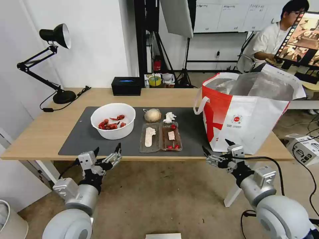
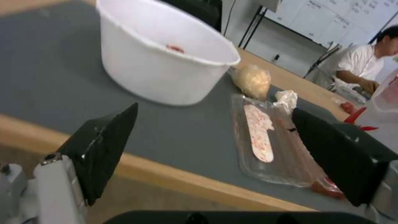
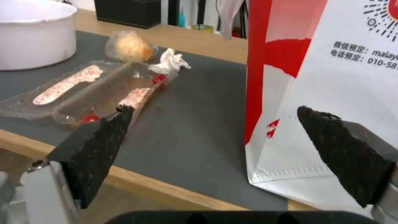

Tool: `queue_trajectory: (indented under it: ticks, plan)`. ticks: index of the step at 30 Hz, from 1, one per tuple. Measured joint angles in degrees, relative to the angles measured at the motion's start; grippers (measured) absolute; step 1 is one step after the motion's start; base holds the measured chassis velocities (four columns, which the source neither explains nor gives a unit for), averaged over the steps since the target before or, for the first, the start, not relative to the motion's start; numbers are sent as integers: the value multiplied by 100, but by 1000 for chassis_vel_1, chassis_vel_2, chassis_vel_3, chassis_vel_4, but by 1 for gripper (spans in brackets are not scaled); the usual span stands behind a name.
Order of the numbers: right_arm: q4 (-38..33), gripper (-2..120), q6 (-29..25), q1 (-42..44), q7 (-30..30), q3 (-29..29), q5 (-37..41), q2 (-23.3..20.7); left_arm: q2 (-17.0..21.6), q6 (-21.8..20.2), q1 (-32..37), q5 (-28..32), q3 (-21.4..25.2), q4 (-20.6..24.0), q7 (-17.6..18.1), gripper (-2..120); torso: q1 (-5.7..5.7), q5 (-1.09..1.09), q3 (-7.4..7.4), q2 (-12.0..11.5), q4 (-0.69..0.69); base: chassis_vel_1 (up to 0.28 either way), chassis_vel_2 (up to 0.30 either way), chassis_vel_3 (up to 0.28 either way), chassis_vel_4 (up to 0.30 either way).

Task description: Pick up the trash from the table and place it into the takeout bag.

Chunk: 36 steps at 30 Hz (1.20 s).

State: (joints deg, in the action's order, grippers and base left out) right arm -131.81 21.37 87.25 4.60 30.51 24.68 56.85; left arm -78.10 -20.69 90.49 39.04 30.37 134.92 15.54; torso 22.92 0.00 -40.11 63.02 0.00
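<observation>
1. Left pincer (image 1: 107,151): jaws spread wide, holding nothing, poised just off the table's (image 1: 40,132) near edge, in front of the bowl (image 1: 113,120).
2. Right pincer (image 1: 216,148): jaws likewise spread and empty, just off the near edge, beside the bag's (image 1: 246,122) front corner.
3. Mat (image 1: 79,136): carries all the trash. The tray (image 1: 160,136) lies nearest the edge, between the two pincers. The bowl of red shells sits to its left.
4. Behind the tray: the lump (image 1: 152,115) and the tissue (image 1: 169,117) lie side by side.
5. Bag: stands upright at the table's right end, mouth open.
6. Step in hand, by judgement: nothing is picked up; the first grasp is pending.
7. Next move calls for advancing one pincer over the edge onto an item, closing on it, then lifting it above the bag's rim.
</observation>
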Motion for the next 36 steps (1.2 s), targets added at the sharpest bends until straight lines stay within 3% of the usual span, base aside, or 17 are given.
queue_trajectory:
  ticks: [3,6,7,10,11,13,20,28,36]
  plan:
    - [8,100,-5,-4,-1,-6,-20,1,-40,-111,-55,493,-50,18,310,100,0,0,0,0,0,0,0,0,0]
    - [9,100,-10,1,-1,-1,-54,-17,-70,-234,-171,1400,-117,95,745,100,0,0,0,0,0,0,0,0,0]
    - [9,100,-10,1,-1,-1,-54,-17,-70,-234,-171,1400,-117,95,745,100,0,0,0,0,0,0,0,0,0]
    - [3,100,-12,21,-1,48,-67,-41,-99,-268,-332,2554,-211,183,1229,100,0,1,0,0,-1,0,0,0,0]
    - [3,100,-12,21,-1,48,-67,-41,-99,-268,-332,2554,-211,183,1229,100,0,1,0,0,-1,0,0,0,0]
    - [3,100,-14,-1,-1,51,-67,-120,-183,-239,-418,3061,-301,217,1639,100,0,0,0,0,1,0,0,0,0]
    - [-1,100,-24,93,-3,105,-66,-132,-272,-82,-536,3440,-566,173,2010,100,0,0,0,0,0,0,0,0,0]
    - [-32,100,-32,250,-5,136,-151,-75,-300,260,-793,3829,-888,-12,1992,100,0,1,0,0,0,0,0,0,0]
    - [-34,100,-32,366,-7,176,-259,8,-459,421,-950,3709,-1366,-257,1990,100,0,1,0,0,0,0,0,0,0]
